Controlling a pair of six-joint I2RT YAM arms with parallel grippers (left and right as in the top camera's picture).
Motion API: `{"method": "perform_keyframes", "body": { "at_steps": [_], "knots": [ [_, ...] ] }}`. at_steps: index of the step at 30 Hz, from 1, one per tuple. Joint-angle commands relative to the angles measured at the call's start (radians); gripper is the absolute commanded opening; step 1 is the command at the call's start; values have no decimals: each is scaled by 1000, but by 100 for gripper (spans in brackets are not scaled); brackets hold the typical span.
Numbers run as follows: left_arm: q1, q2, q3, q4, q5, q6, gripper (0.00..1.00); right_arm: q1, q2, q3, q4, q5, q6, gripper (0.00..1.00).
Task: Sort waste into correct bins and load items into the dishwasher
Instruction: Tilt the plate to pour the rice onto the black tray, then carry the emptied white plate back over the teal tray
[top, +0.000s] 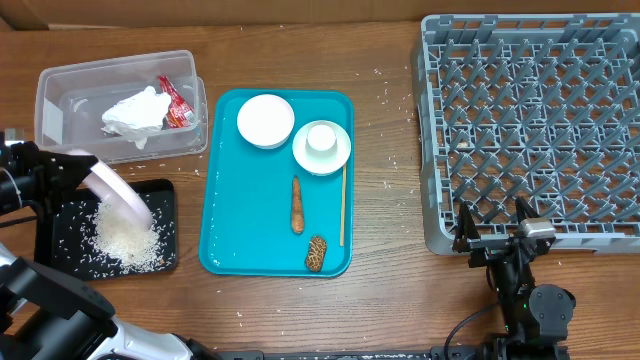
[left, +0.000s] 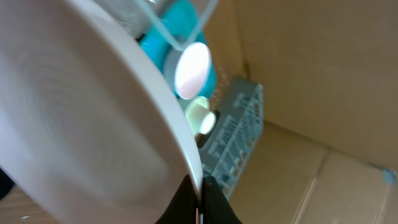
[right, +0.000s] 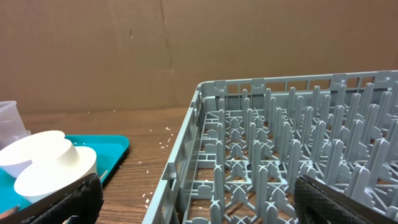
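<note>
Plate (left: 81, 112) rim between left jaws

Right of the teal rectangular plastic tray (top: 225, 180), the black right arm (top: 520, 280) bears a right gripper (top: 493, 222) with textured black fingers (right: 68, 199), a silver block (top: 537, 230) and a looping black cable (top: 465, 328). Left of it, the left arm (top: 35, 180) is black and pale grey.

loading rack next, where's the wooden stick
Overhead view: the wooden stick lies along the teal tray's right edge, just below the plate holding the cup.
</note>
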Motion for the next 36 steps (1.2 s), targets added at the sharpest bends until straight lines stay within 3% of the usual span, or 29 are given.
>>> {"method": "perform_keyframes", "body": {
  "at_steps": [1, 3, 7, 13, 21, 27, 31, 33, 36],
  "knots": [
    [4, -18, 0, 65, 35, 56, 4, -5, -1, -10, 5, 9, -4, 100],
    [11, -18, 0, 78, 4, 2, 4, -6, -1, -10, 5, 9, -4, 100],
    [13, -18, 0, 49, 3, 3, 4, -6, -1, -10, 5, 9, -4, 100],
    [11, -18, 0, 12, 5, 46, 4, -6, -1, -10, 5, 9, -4, 100],
    [-64, -49, 0, -81, 29, 198, 4, -5, -1, -10, 5, 9, -4, 100],
    [-323, -99, 0, -81, -101, 192, 4, -6, -1, -10, 5, 9, -4, 100],
    [-548, -100, 0, -63, -237, 94, 4, -6, -1, -10, 5, 9, -3, 100],
    [-742, -100, 0, -13, -388, -45, 4, -6, -1, -10, 5, 9, -4, 100],
    [-1001, -99, 0, 72, -744, -274, 4, -6, -1, -10, 5, 9, -4, 100]
  ]
}}
